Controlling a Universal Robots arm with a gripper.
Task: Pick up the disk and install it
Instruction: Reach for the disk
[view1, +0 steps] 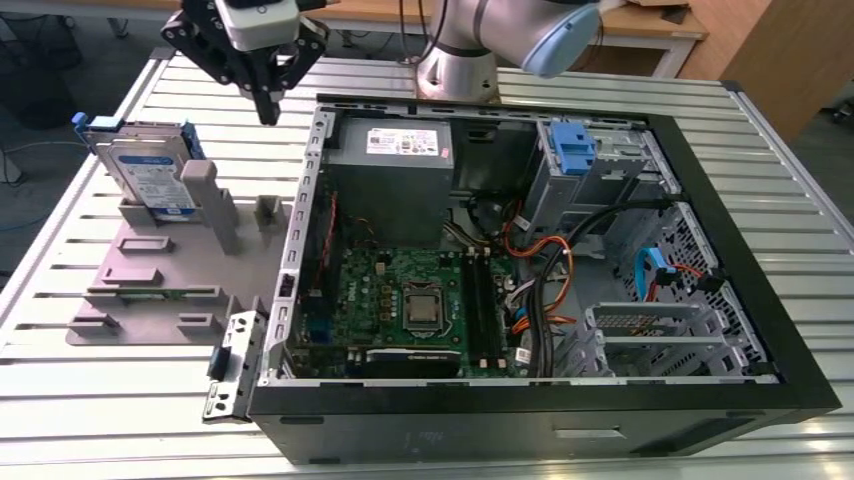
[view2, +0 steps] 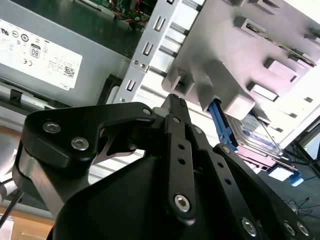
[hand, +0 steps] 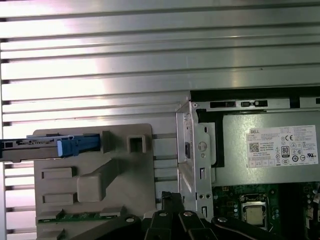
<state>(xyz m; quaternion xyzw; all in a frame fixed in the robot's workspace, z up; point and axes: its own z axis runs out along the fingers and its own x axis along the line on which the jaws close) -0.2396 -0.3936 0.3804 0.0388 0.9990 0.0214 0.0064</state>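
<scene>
On the slatted surface (view1: 80, 420), the disk (view1: 147, 172) stands upright in a grey holder (view1: 147, 292) at the exterior view's left; jaws hang nearby, pressed together.

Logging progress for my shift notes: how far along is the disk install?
Nothing looks done: the disk stands in its grey holder, outside the computer case. The gripper hangs above the table beside the holder, shut and holding nothing. Grasping and installing remain.
</scene>
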